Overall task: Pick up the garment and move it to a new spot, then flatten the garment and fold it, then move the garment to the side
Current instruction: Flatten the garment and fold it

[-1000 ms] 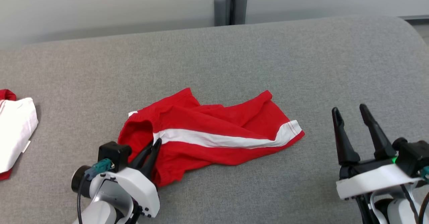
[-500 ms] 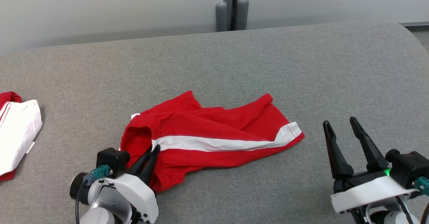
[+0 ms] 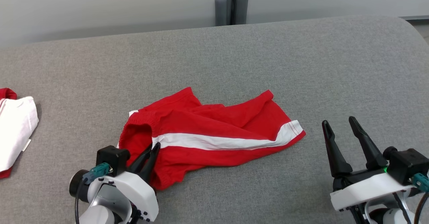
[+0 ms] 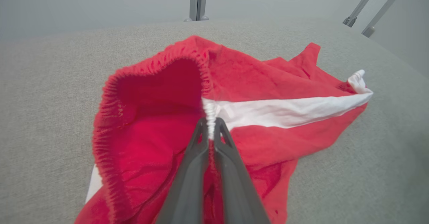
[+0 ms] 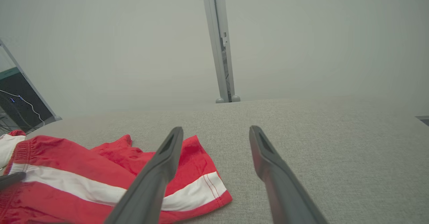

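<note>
— Left end effector [image 3: 155, 146] is seen clamped on the waistband of the red shorts [image 3: 214, 130], right end effector [image 3: 338, 120] spread apart.
— Yep, they're laid lengthwise left-to-right on the bench [image 3: 301, 66], hems pointed right.

Left claw [image 4: 210, 125] is clamped tight on the red garment's [image 4: 254, 79] elastic waistband [image 4: 201, 66] dead centre of frame, right where the white stripe [image 4: 285, 111] starts. The rest is seen crumpled toward the right on the grey tabletop [image 4: 50, 83].
</note>
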Controlling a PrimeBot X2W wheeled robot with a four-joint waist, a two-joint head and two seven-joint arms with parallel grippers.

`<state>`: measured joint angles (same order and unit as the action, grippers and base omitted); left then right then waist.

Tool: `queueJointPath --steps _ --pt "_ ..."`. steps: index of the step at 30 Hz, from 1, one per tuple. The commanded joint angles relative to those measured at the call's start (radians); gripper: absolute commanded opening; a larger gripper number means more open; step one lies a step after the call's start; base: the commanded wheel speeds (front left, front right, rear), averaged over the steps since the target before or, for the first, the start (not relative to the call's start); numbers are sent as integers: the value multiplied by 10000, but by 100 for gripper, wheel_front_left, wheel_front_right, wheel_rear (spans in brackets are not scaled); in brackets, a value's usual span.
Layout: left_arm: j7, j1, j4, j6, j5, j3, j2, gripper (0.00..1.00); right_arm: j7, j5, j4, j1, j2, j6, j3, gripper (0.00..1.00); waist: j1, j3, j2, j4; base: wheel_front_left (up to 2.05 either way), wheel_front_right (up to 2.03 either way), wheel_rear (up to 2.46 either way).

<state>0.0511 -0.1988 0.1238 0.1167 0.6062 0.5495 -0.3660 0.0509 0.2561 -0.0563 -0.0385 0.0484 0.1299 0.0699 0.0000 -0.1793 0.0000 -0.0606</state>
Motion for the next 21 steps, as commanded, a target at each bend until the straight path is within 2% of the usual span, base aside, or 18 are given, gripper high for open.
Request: queueJointPath --steps 1,12,21 --pt "-10 -265 -64 23 -73 10 -58 0 -129 -116 50 -271 43 17 -61 100 0 -166 0 45 0 0 0" --pt "-72 -884 34 -243 -115 107 53 0 -1370 -49 1500 -1490 404 17 499 100 0 -1088 0 295 0 0 0" --pt "-230 -1234 274 -374 -152 214 158 0 -1530 116 2636 -2075 568 17 960 100 0 -1451 0 436 0 0 0"
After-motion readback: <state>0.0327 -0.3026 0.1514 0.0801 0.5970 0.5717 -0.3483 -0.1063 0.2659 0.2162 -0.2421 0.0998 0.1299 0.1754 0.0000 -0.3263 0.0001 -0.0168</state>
